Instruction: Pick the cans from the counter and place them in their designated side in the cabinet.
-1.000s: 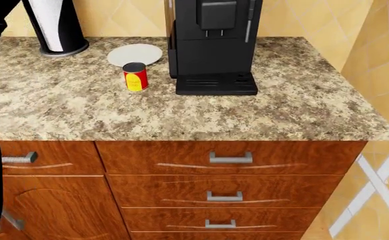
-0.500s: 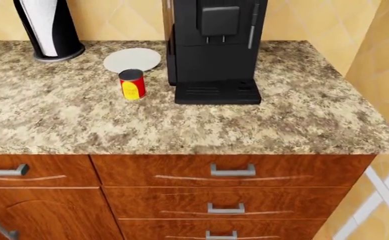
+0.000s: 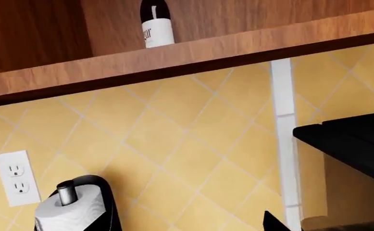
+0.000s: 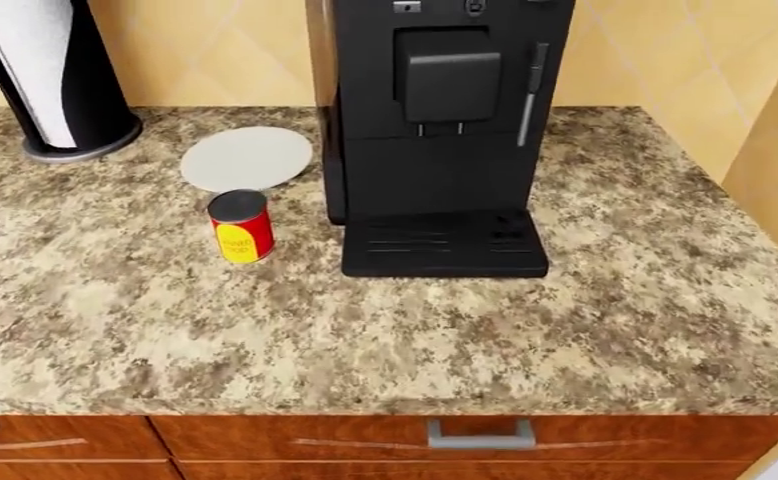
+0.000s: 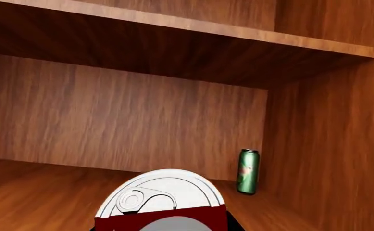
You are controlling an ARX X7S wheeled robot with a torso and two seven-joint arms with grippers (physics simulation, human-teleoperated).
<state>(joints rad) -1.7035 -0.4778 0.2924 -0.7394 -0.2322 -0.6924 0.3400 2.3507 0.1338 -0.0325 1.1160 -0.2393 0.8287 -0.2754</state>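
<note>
The shorter red-and-yellow can [image 4: 241,227] stands upright on the speckled counter [image 4: 403,340], in front of a white plate and left of the coffee machine. Neither gripper shows in the head view. The right wrist view looks into the wooden cabinet [image 5: 123,120]. The taller red-and-white can [image 5: 161,197], its pull-tab lid facing the camera, sits in my right gripper [image 5: 164,227], which is shut on it above the shelf floor. The fingers are almost wholly hidden behind the can. My left gripper [image 3: 187,227] is open and empty, raised before the tiled wall below the cabinet's bottom board [image 3: 174,57].
A black coffee machine [image 4: 436,130] stands at the middle back of the counter, a white plate [image 4: 246,158] to its left, and a paper-towel roll [image 4: 49,75] at the far left. A green can [image 5: 248,171] stands in the cabinet's back right corner. A bottle [image 3: 156,24] stands on the shelf.
The head view has risen and closed in: the counter fills more of the picture and most drawers have slid out below. The dark arm at the left edge is gone.
</note>
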